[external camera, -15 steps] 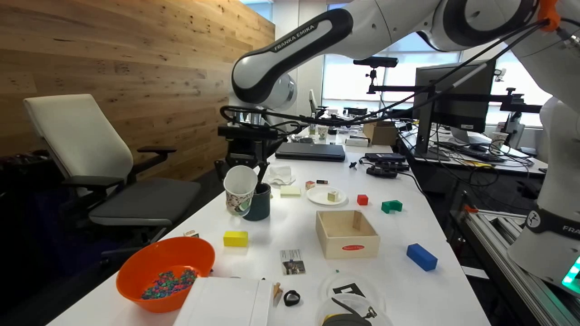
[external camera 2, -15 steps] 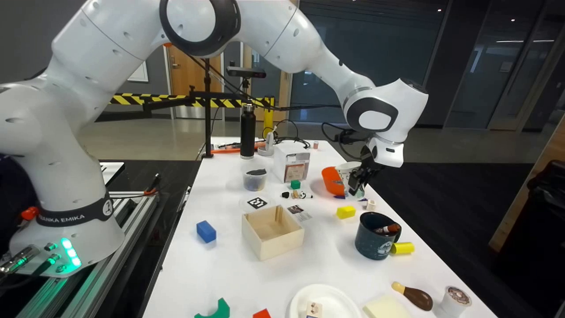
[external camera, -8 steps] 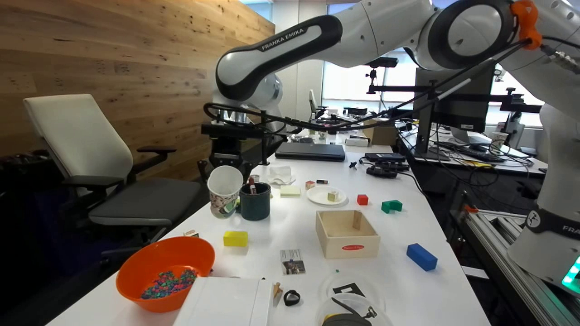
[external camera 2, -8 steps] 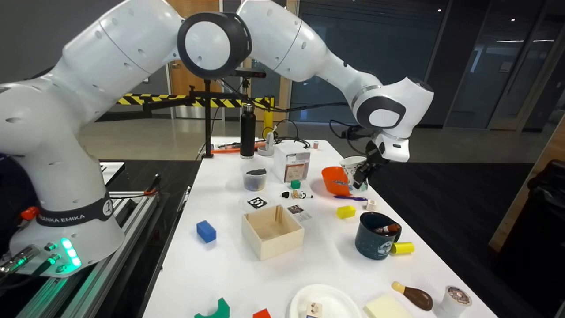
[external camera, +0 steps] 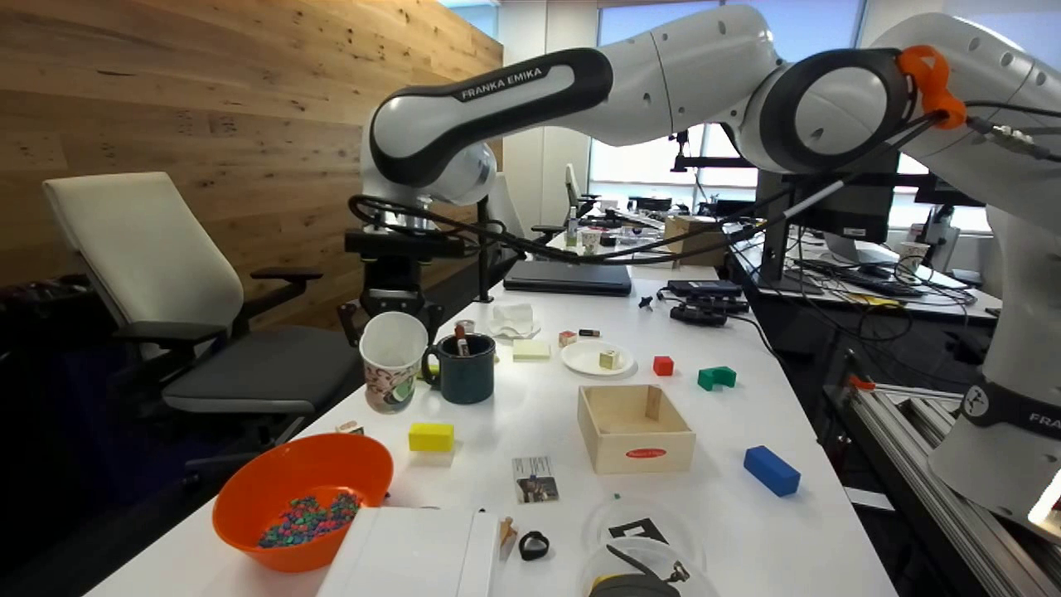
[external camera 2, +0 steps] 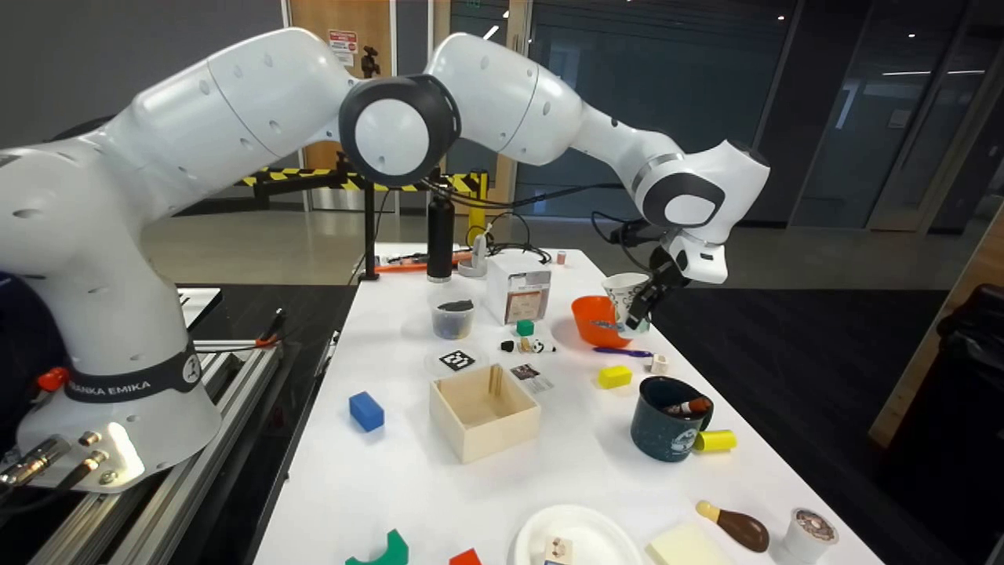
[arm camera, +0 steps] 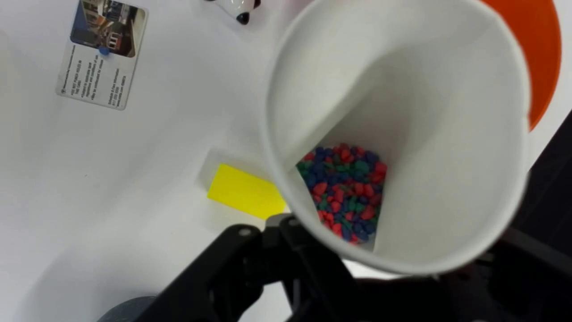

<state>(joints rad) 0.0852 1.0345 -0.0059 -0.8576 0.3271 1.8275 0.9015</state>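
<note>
Cup [arm camera: 429,143] w/ multicol. bits [arm camera: 344,192], in tool [external camera: 393,336]

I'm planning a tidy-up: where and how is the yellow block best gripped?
Take the yellow block by its long sides, mid-length, probably from above: it lies flat, longer than wide, its top uncovered in both exterior views. The gripper holds the cup, so would need freeing first.

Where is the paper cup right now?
The paper cup is held by the gripper; in an exterior view it's left of the dark mug, beyond the orange bowl.
</note>
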